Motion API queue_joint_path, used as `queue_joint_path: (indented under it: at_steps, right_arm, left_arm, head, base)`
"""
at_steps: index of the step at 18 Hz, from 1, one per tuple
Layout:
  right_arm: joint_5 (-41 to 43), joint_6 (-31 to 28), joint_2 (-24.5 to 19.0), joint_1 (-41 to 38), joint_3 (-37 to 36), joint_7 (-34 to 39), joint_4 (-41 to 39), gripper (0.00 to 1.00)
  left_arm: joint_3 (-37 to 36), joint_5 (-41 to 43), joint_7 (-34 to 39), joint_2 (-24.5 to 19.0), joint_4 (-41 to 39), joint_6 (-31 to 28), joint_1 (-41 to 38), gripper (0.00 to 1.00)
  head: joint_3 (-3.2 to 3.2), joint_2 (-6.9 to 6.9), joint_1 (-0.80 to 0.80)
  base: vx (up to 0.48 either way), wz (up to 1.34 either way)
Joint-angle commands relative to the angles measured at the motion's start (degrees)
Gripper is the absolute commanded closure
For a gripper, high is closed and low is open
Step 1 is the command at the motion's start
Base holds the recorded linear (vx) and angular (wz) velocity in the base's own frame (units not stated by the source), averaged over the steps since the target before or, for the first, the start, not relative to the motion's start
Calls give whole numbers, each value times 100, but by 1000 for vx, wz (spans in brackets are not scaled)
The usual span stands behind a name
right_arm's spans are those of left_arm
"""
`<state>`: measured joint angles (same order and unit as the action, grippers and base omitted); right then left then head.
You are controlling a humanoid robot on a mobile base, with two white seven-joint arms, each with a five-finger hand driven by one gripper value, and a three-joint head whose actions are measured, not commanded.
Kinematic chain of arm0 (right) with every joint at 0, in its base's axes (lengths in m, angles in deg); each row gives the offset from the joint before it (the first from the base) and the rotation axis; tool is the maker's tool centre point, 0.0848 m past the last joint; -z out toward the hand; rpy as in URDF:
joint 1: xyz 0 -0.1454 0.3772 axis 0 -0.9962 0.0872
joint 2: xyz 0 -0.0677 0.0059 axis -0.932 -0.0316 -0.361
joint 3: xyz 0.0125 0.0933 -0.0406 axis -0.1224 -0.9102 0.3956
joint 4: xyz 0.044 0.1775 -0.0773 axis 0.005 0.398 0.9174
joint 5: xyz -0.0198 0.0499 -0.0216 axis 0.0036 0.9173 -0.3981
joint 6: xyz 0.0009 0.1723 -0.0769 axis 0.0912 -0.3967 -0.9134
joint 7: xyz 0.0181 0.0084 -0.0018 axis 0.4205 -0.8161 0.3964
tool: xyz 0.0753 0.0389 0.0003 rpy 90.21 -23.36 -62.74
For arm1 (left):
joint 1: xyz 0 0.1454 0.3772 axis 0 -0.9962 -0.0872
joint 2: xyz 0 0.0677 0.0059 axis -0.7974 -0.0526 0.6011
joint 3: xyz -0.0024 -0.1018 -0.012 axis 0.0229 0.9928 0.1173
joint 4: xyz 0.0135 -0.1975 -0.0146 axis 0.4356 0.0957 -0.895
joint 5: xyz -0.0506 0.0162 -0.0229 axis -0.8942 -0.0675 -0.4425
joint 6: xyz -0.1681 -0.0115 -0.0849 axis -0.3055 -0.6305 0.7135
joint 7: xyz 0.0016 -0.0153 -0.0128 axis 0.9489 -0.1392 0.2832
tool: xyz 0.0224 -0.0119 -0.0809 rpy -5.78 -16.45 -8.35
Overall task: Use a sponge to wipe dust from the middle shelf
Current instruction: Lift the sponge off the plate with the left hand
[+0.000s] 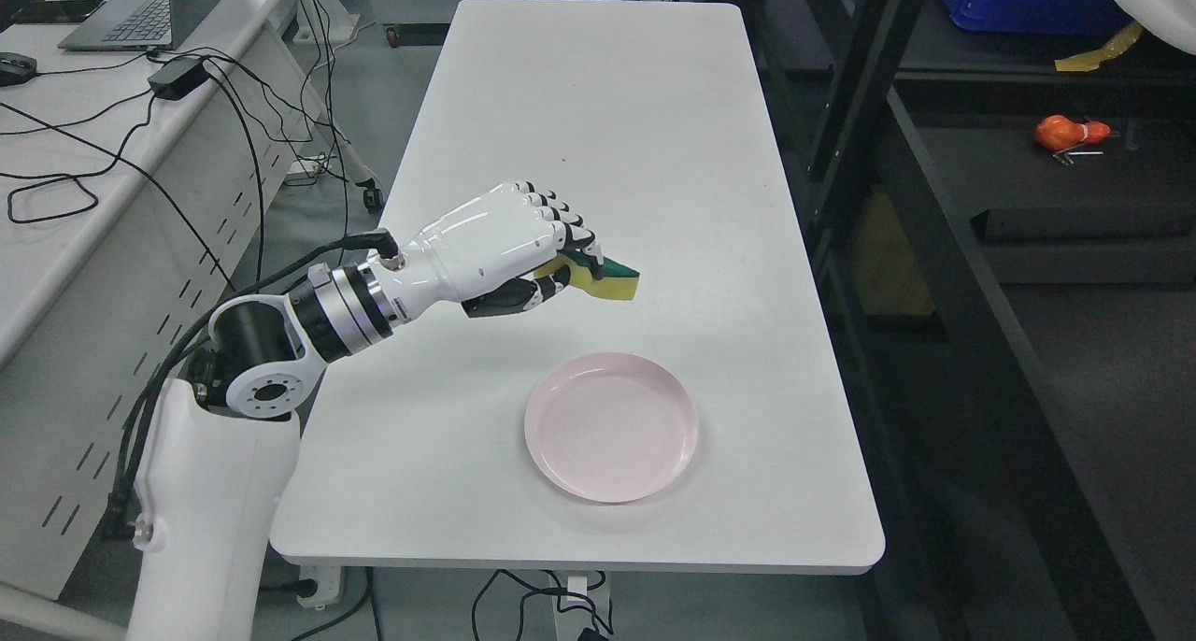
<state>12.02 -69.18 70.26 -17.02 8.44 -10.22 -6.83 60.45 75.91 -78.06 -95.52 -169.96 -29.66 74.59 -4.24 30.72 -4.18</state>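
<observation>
My left hand [559,265] comes in from the lower left and is shut on a yellow sponge with a green scouring side [612,278]. It holds the sponge above the white table [579,118], a little behind the pink plate [611,425]. The sponge sticks out to the right of the fingers [551,213]. A dark metal shelf rack [934,249] stands to the right of the table, and its shelf boards lie in shadow. My right arm does not show.
An orange object [1070,133] lies on a dark shelf board at the right, and a blue bin [1018,1] stands on the board above. A desk with a laptop [149,6] and cables is at the left.
</observation>
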Motion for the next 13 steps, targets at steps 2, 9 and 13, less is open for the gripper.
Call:
queue_joint_path:
  at_steps: [2, 9, 13]
  right_arm:
    - [0, -3, 100, -1, -1, 2, -100, 0]
    - [0, -3, 100, -1, -1, 2, -100, 0]
    - [0, -3, 100, -1, -1, 2, -100, 0]
  left_arm:
    - [274, -21, 0, 189, -141, -2, -100, 100]
    - [503, -21, 0, 198, -141, -2, -276, 100]
    - [555, -21, 0, 312, -115, -2, -276, 100]
  head:
    - [0, 0, 0]
    - [0, 0, 0]
    - [0, 0, 0]
  base:
    - [-81, -77]
    - [-145, -97]
    - [-151, -101]
